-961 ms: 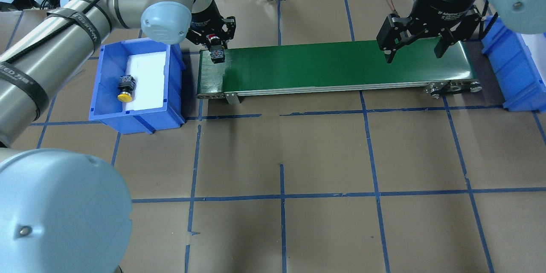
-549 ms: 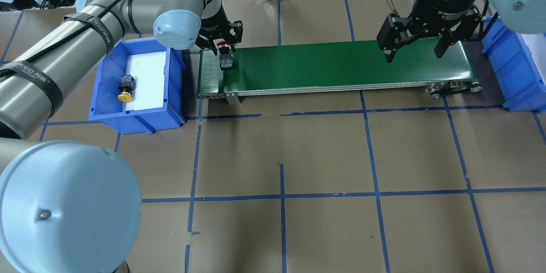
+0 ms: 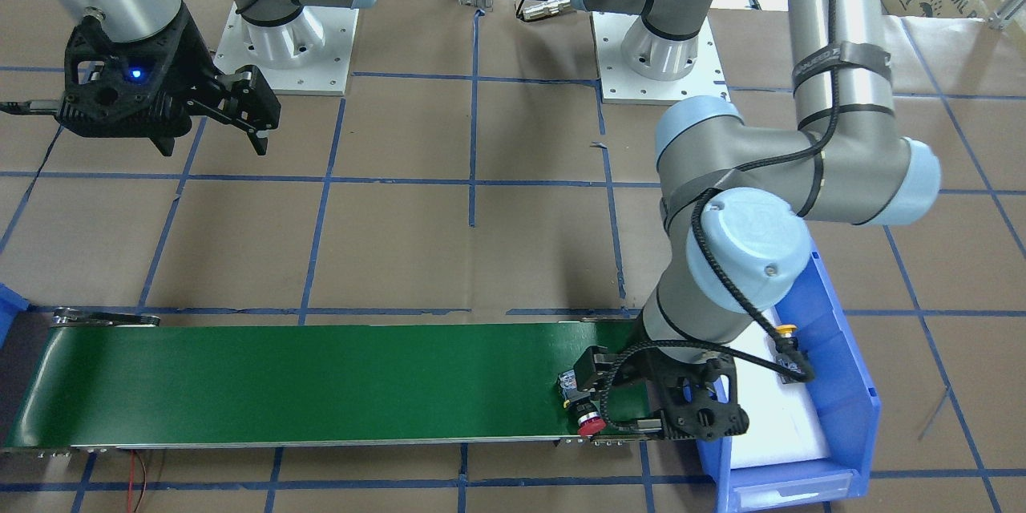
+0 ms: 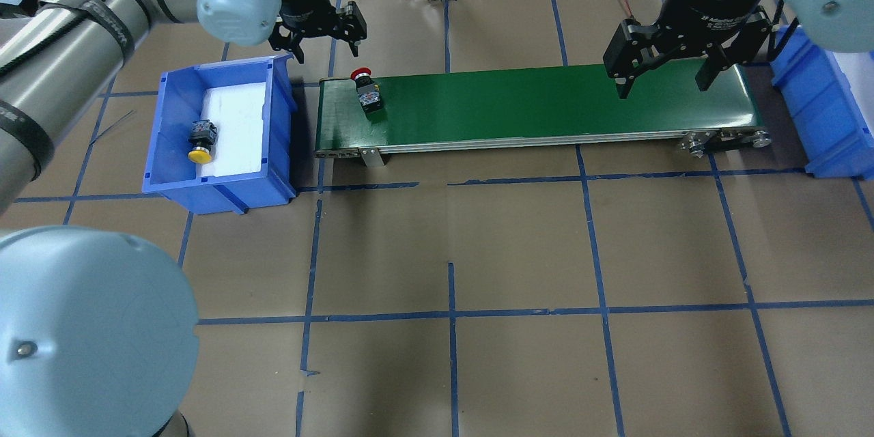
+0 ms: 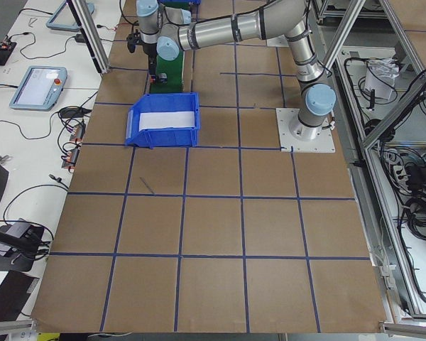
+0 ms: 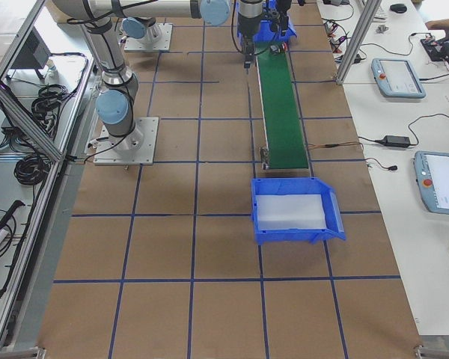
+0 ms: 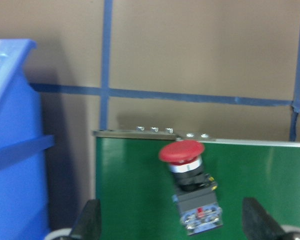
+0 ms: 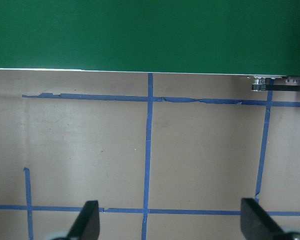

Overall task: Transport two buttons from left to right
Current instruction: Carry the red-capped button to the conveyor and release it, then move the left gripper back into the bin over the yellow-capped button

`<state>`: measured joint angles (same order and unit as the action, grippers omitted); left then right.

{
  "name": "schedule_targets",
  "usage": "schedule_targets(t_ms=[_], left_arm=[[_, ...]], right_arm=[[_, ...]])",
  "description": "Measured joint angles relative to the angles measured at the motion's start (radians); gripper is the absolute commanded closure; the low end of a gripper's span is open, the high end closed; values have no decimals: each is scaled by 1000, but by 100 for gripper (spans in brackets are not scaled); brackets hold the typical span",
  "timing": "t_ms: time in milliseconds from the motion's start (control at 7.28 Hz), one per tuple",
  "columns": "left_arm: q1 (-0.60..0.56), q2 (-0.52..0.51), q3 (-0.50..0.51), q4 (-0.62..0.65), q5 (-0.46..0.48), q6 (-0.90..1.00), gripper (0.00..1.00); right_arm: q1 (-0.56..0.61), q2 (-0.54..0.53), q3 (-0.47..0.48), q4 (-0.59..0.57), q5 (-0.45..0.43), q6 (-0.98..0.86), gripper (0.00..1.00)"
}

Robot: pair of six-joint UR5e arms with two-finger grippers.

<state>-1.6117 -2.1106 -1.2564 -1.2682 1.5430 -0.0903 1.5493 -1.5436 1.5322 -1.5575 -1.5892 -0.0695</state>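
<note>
The red button (image 4: 367,92) lies on its side on the left end of the green conveyor belt (image 4: 546,99), cap toward the far edge; it also shows in the left wrist view (image 7: 190,190) and the front view (image 3: 581,405). The yellow button (image 4: 200,143) lies on white foam in the left blue bin (image 4: 153,143). My left gripper (image 4: 325,48) is open and empty, above and just behind the red button, its fingertips (image 7: 92,222) clear of it. My right gripper (image 4: 662,85) is open and empty over the belt's right end.
A second blue bin (image 4: 819,116) with white foam stands past the belt's right end. The brown table has a blue tape grid. Cables and a metal post lie along the far edge.
My left gripper opened, left the red button lying on the belt, and pulled back and up toward the far left. The right arm has not moved.
</note>
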Motion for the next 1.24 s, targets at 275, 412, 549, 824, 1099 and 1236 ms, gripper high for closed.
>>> schedule_targets(t_ms=[275,412,549,824,1099,1236], left_arm=[[99,37,47,-118,4,213,0],[152,54,48,-158,6,332,0],[199,63,47,-193,16,456,0],[240,67,39,-221,78,653,0],[263,68,0,-211,103,835,0],[270,68,-13,-196,104,945,0]], right_arm=[[0,0,0,1,0,-1,0],[0,0,0,2,0,-1,0],[0,0,1,2,0,-1,0],[0,0,3,3,0,-4,0],[0,0,6,3,0,-9,0],[0,0,13,0,0,-10,0]])
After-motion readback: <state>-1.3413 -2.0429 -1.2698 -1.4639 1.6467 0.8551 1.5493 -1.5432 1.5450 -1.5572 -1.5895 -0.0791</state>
